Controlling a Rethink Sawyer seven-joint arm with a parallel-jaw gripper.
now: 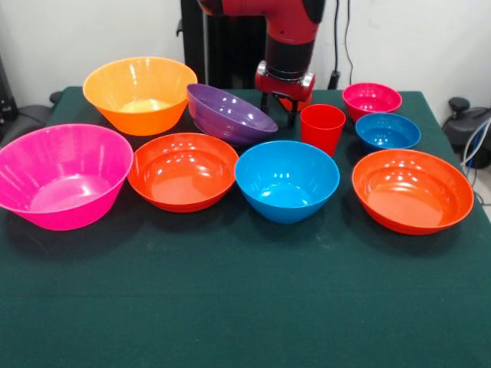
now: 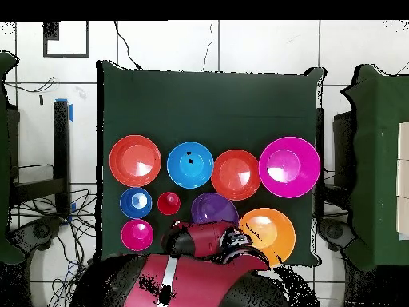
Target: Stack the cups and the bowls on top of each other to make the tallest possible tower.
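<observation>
A: Where did the bowls sit, taking the red cup (image 1: 322, 127) as the landmark, in the front view?

B: All 8 bowls were on the green table (image 1: 245, 307), nothing stacked. The medium blue bowl (image 1: 287, 181) was just in front of the cup. The purple bowl (image 1: 229, 115) was just left of the cup, tipped, leaning toward the yellow-orange bowl (image 1: 140, 94) further left. The small blue bowl (image 1: 387, 131) was just right of the cup, and the small magenta bowl (image 1: 371, 100) was right of it and a little behind.

A: And the red-orange ones?

B: 1 red-orange bowl (image 1: 182, 171) lay in front and left of the cup, the other red-orange bowl (image 1: 412, 190) in front and right. The big pink bowl (image 1: 63, 175) was farthest left of the cup.

A: The gripper?

B: The gripper (image 1: 282, 103) hung just behind and left of the cup, low over the table. Something orange showed at it, but I could not tell what, nor whether the fingers were closed or apart. In the overhead view the arm (image 2: 204, 240) covered it.

A: Only 1 cup seen clearly?

B: Yes, only the red one, upright.
</observation>
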